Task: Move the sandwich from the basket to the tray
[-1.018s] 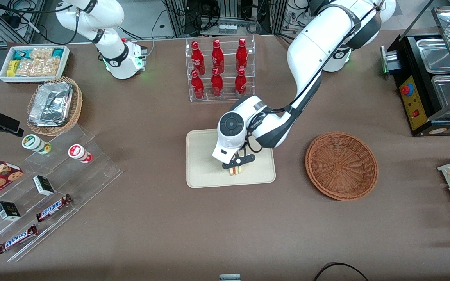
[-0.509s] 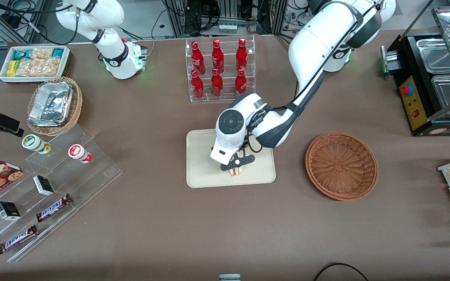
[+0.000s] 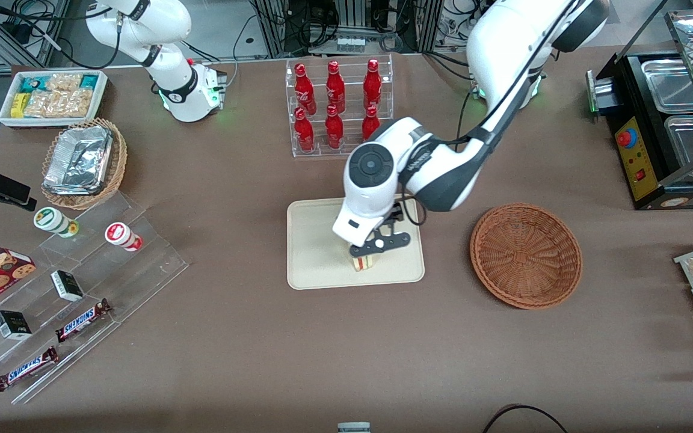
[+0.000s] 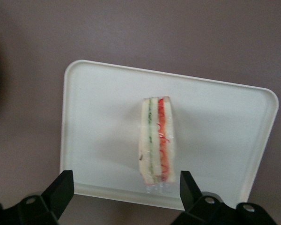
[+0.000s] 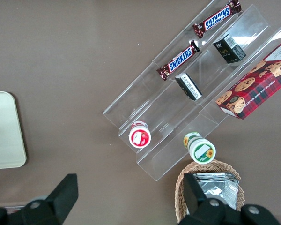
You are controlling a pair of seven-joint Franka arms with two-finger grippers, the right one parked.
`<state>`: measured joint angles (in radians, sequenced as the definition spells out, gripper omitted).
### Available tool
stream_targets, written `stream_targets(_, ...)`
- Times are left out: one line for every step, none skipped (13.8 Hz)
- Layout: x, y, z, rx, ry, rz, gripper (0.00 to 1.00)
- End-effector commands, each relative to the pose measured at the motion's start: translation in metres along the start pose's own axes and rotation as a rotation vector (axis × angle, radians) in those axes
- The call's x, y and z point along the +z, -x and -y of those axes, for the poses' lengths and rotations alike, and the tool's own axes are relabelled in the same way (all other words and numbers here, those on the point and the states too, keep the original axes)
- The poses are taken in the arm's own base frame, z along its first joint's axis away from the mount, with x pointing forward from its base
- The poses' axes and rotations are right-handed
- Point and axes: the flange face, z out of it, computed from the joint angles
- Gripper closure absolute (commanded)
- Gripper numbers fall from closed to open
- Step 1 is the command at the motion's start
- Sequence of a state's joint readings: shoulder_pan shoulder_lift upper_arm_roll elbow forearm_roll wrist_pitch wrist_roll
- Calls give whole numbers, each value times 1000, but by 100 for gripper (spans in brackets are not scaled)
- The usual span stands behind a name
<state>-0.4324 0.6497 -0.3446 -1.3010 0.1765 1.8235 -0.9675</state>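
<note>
White arm [image 3: 437,162] — black joint bands, black cable — gripper [image 3: 378,245] black above tray [image 3: 310,264].

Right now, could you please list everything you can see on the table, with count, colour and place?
sandwich: 1, white with red and green layers, on the tray
tray: 1, cream, mid-table
basket: 1, reddish-brown, beside the tray toward the working arm's end
bottles: 6, red, in a clear rack farther from the front camera than the tray
foil containers: silver, in a tan basket toward the parked arm's end
snack tray: 1, white
chocolate bars: 2, brown, on clear steps
food warmer: 1, black
hand: 1, black fingers, open, above the sandwich
</note>
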Motion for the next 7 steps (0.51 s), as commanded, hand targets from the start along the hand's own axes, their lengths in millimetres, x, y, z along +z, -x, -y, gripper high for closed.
stream_targets(-8, -28, 52, 9, -72, 47, 0)
stream_targets(-19, -39, 74, -13, -80, 50, 0)
stream_targets(-25, -55, 105, -6, -82, 59, 0)
stream_targets(-32, -60, 133, 57, -89, 62, 0)
stream_targets(-35, -64, 158, 112, -95, 69, 0)
stream_targets(-39, -72, 184, 135, -83, 81, 0)
stream_targets(-46, -77, 205, 183, -72, 89, 0)
